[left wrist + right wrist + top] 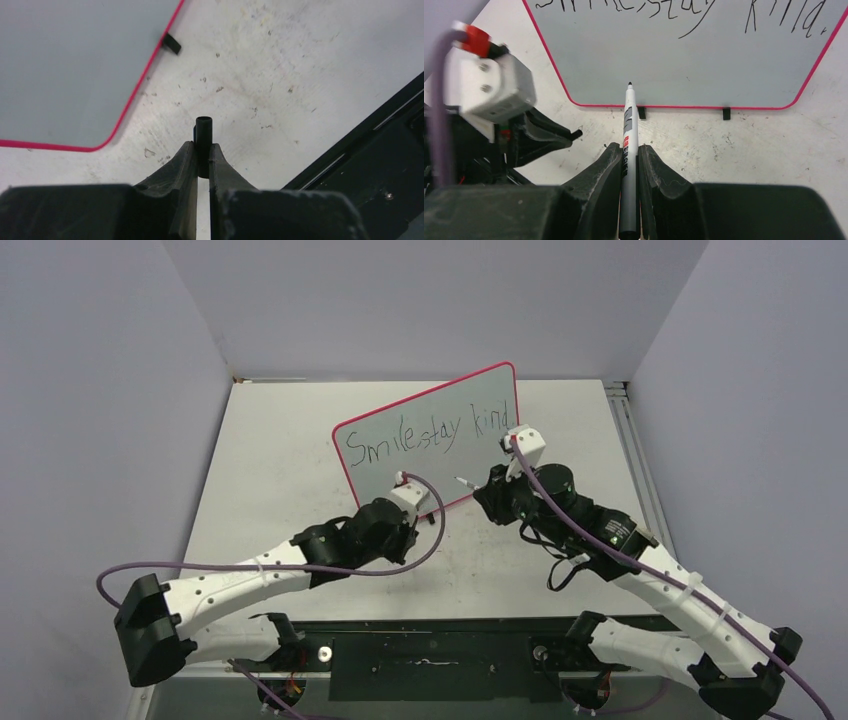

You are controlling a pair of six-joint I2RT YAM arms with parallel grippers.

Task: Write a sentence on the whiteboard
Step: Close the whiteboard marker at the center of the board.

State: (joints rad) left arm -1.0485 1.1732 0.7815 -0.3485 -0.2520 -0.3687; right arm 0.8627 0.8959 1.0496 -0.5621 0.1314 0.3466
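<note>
The whiteboard [430, 440] lies tilted on the table, pink-rimmed, with "Smile stay kind." written across its top. It also shows in the left wrist view [75, 65] and the right wrist view [684, 60]. My right gripper [492, 496] [629, 150] is shut on a grey marker [629, 130], uncapped. The marker's tip [461, 481] points at the board's lower edge, below the writing. My left gripper [400, 530] [202, 147] is shut on the black marker cap [203, 140] and sits just off the board's near corner, over the tabletop.
The board's small black feet [726, 113] [172, 43] rest on the scuffed white tabletop [280, 65]. A black rail [430, 660] [380, 150] runs along the table's near edge. Purple cables [250, 570] loop from both wrists. Grey walls enclose the table.
</note>
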